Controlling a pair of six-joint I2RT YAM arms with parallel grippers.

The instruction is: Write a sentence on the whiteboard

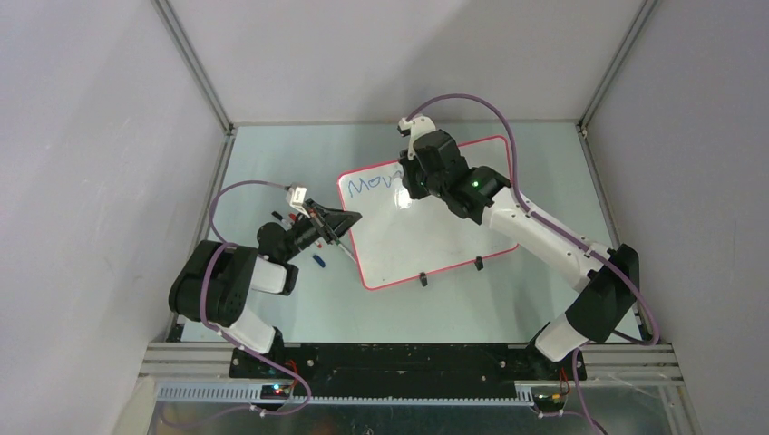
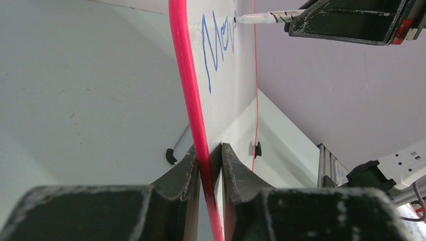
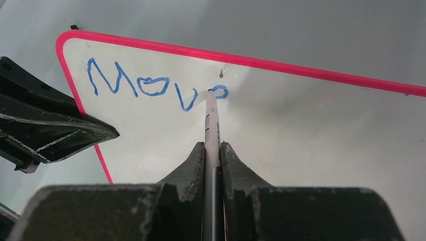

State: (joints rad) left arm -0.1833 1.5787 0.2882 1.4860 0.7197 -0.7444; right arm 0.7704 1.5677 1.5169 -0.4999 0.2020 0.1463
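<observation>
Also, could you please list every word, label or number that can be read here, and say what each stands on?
"Mov", with a fourth letter only partly drawn: blue handwriting on the whiteboard.
Faint marks on the barrel of the marker held in the right tool: too small to read.
Nothing else legible.

The whiteboard (image 1: 426, 240) is laid at the centre of the table (image 1: 272, 154). Its 9 o'clock edge is clamped in the left gripper (image 2: 208, 150). The sentence (image 3: 150, 86) is set near the board's 11 o'clock corner, and its last letter is touched by the marker (image 3: 211, 118) held in the right gripper (image 3: 213, 149).
</observation>
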